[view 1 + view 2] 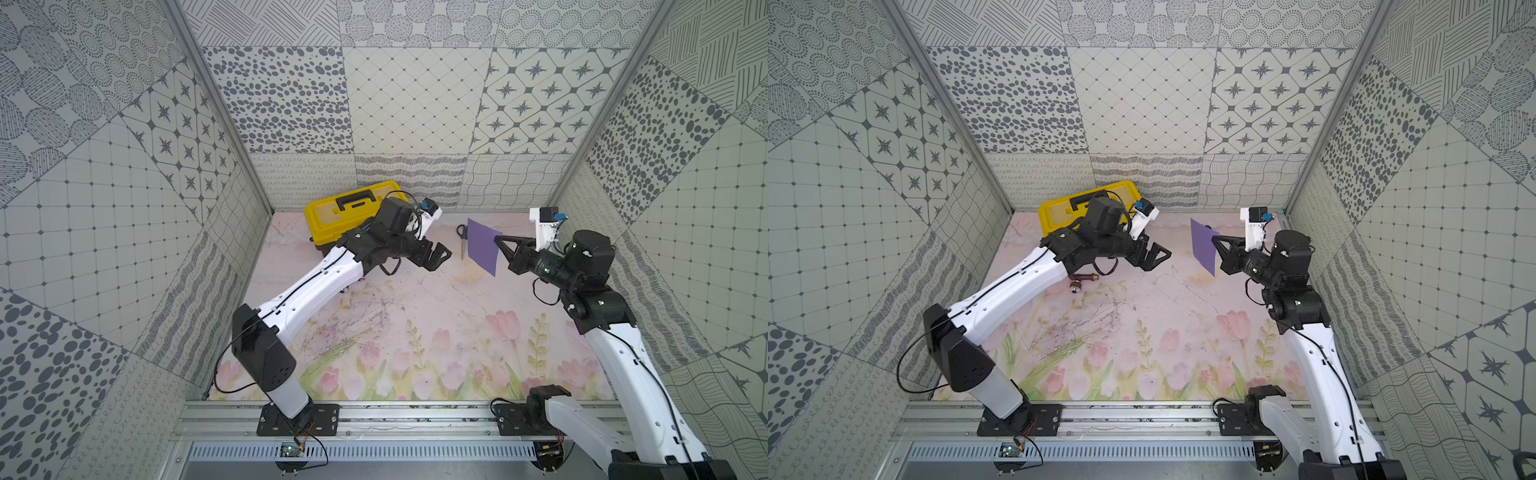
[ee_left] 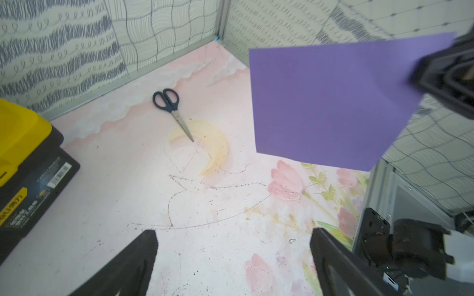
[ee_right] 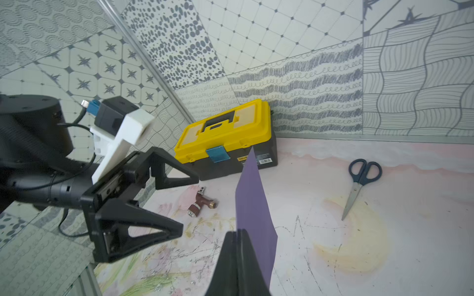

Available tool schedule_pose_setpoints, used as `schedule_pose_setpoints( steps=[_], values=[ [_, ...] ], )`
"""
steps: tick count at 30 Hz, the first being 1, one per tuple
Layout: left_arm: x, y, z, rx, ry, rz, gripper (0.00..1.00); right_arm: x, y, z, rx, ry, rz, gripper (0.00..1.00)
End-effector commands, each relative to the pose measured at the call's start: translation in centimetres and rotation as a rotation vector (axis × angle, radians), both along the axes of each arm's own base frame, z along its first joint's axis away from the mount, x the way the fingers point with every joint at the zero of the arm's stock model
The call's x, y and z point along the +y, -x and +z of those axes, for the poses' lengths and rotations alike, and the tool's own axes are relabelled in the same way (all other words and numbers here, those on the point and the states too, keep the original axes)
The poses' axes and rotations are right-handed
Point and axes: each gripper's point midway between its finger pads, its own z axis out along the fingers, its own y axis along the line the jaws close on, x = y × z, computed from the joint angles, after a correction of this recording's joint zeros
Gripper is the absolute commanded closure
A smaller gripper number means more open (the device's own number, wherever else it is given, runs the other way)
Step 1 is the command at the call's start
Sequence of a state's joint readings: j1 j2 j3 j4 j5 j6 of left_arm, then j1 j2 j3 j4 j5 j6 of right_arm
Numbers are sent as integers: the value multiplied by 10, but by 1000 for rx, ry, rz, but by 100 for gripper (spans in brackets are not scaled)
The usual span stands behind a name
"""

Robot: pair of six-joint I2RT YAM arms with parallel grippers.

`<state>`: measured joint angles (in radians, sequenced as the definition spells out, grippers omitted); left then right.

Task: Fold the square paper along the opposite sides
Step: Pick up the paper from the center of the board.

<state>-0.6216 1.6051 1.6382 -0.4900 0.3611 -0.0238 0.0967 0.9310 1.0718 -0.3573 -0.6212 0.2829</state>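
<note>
**Up off the counter, right of centre: purple sheet pinched in the right gripper**

In both top views the square paper [image 1: 482, 246] [image 1: 1203, 247] sits a bit right of the middle of the frame. It's lifted clear of the floral counter [image 1: 395, 316] and standing roughly on edge. The right gripper [image 1: 497, 239] is clamped tight on the sheet's right-hand edge. In the right wrist view the two fingers [image 3: 230, 246] are pressed together around the paper [image 3: 252, 205] at the bottom centre of the frame.

The left gripper [image 1: 441, 259] is spread wide with nothing in it. It points at the sheet from the left, near it but not touching. The left wrist view shows the flat purple face [image 2: 333, 102] filling the upper right, looking unfolded from here.

Other stuff: black-handled scissors [image 1: 461, 239] lie on the counter just left of the sheet. A yellow toolbox [image 1: 351, 212] sits toward the back wall, upper middle of the frame. A small brown fitting [image 3: 201, 203] lies on the counter in front of the box.
</note>
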Motion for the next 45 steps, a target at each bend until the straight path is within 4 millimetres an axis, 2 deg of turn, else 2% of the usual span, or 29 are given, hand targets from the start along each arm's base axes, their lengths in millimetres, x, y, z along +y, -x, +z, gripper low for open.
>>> schedule_pose_setpoints(
  steps=[1,3,5,8,11,19,24,28,30,32,38,45],
  values=[
    [32,102,88,-247,347,-607,2,24,41,31,-83,-6,209,100],
    [51,112,97,-263,384,-632,2,31,56,54,-145,-13,262,100],
    [60,118,98,-271,386,-635,2,36,66,72,-188,-24,299,100],
    [66,126,99,-293,391,-641,2,45,77,94,-240,-57,360,100],
    [66,130,103,-306,422,-662,2,57,79,103,-253,-80,411,100],
    [62,123,114,-307,473,-680,2,89,76,104,-243,-59,499,100],
    [57,128,122,-338,490,-682,2,98,71,103,-236,-52,516,100],
    [48,135,121,-349,494,-685,3,100,66,102,-236,-47,503,100],
    [45,135,120,-356,495,-666,9,100,66,102,-239,-44,498,100],
    [44,132,120,-366,498,-639,16,99,65,102,-240,-43,492,100],
    [47,120,123,-408,506,-525,19,96,68,102,-253,-32,477,100],
    [49,110,132,-432,512,-445,28,95,69,102,-257,-27,477,100]
  ],
)
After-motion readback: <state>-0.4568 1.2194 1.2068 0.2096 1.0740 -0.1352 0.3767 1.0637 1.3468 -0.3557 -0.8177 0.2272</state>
